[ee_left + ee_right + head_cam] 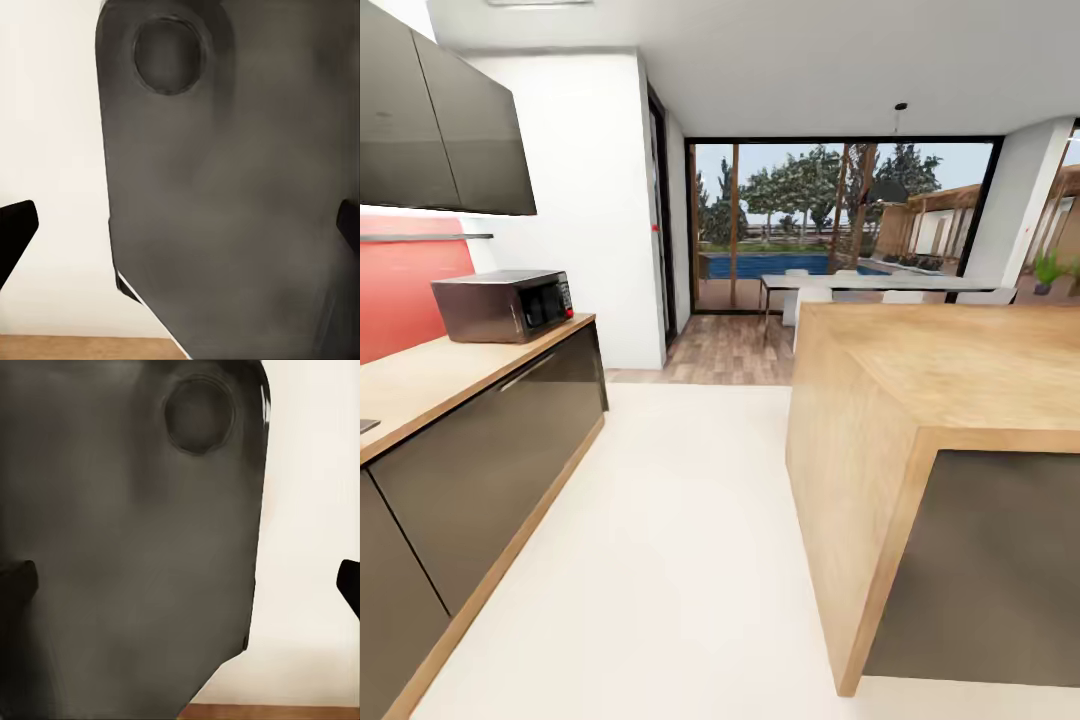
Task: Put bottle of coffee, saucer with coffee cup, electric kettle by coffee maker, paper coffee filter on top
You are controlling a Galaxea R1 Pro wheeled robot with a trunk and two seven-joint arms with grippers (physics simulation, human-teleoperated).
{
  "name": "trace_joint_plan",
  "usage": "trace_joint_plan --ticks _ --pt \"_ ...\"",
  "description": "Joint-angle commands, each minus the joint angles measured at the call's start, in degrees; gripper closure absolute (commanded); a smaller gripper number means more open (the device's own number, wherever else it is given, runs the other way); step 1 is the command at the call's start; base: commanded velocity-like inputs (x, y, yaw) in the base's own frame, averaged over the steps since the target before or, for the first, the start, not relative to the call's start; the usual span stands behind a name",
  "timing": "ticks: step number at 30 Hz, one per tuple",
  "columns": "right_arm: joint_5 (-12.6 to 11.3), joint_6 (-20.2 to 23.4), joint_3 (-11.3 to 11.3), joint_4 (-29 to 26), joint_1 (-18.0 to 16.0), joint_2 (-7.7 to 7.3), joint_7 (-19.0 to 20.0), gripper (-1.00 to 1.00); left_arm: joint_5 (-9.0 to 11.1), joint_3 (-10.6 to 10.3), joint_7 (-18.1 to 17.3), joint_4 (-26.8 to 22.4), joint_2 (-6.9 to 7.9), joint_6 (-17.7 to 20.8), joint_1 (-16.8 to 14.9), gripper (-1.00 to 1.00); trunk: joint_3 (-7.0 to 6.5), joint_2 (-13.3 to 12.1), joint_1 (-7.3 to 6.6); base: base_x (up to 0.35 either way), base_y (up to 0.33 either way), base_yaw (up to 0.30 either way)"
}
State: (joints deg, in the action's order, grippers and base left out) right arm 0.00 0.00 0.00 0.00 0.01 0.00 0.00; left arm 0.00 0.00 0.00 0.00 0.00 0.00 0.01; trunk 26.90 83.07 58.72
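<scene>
Running between the two worktops, a wide pale floor [660,560] leaves open room toward the glass doors [840,220]. The wooden island [920,400] bounds it on the right with a sharp near corner. The kitchen countertop [420,385] lines the left under a red backsplash [405,290], a microwave [505,305] at its far end. Each wrist view shows dark fingertips [15,229] [349,581] set wide apart, nothing between, a grey robot body panel [225,195] close ahead.
</scene>
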Motion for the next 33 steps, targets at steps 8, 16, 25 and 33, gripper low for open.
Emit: trace_joint_plan --ticks 8,16,25,33 --pt "0.0 -2.6 -0.1 -2.6 -0.3 2.58 0.2 -1.0 0.4 0.1 -0.1 -1.0 -0.24 0.0 0.1 -1.0 0.03 0.0 0.0 0.0 0.0 0.0" --pt "0.3 -3.9 0.0 -4.0 -0.3 4.49 0.2 -1.0 0.2 0.1 -0.1 -1.1 -0.16 -1.9 0.1 -1.0 0.03 0.0 0.0 0.0 0.0 0.131" --pt "0.3 -4.0 0.1 -4.4 -0.3 4.5 -0.1 -1.0 0.3 0.1 -0.1 -1.1 -0.14 -4.8 0.1 -1.0 0.03 0.0 0.0 -0.002 0.0 0.272" --pt "0.4 -4.0 0.1 -5.2 -0.3 4.5 -0.2 -1.0 0.4 0.2 0.1 -1.1 -0.22 -7.4 0.1 -1.0 0.03 0.0 0.0 -0.237 -0.014 0.276"
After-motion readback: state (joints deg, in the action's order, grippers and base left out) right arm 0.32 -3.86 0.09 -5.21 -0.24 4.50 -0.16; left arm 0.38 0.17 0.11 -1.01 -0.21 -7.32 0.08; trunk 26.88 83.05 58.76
